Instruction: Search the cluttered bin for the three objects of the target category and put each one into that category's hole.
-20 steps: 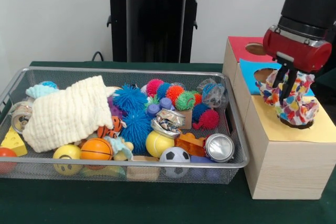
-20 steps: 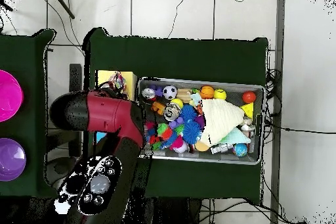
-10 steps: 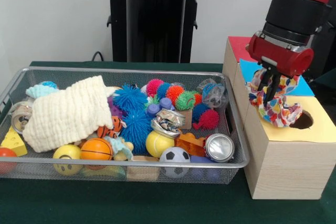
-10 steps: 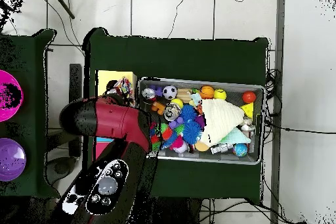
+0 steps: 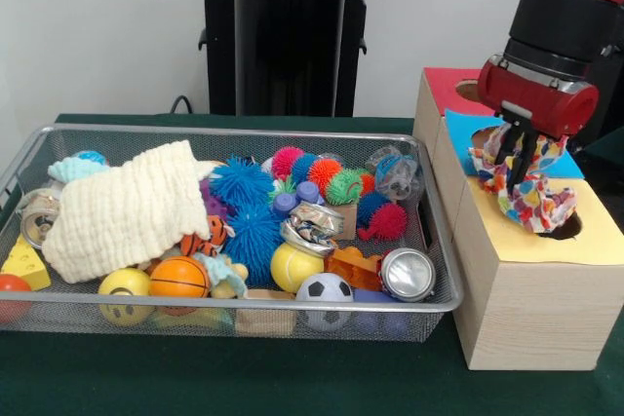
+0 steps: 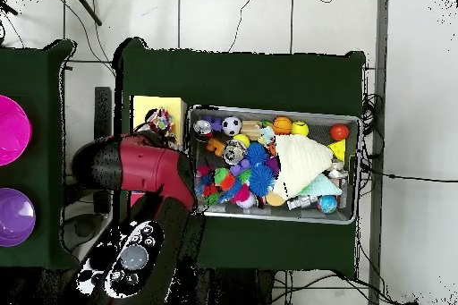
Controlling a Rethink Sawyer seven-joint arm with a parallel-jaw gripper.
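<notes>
Green-clothed desk (image 5: pixel 292 377); patterned cloth (image 5: pixel 531 197) clamped in hand (image 5: pixel 520 165) at yellow hole (image 5: pixel 565 226), not yet dropped; white cloth (image 5: pixel 127 207) left in bin (image 5: pixel 244 314).

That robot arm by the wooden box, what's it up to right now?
The gripper is shut on a colourful patterned cloth and holds it over the hole in the yellow panel of the wooden box, with the cloth's lower end at the hole's rim. The wire bin beside the box is full of balls, spiky toys, cans and a cream cloth, none of them being touched.
</notes>
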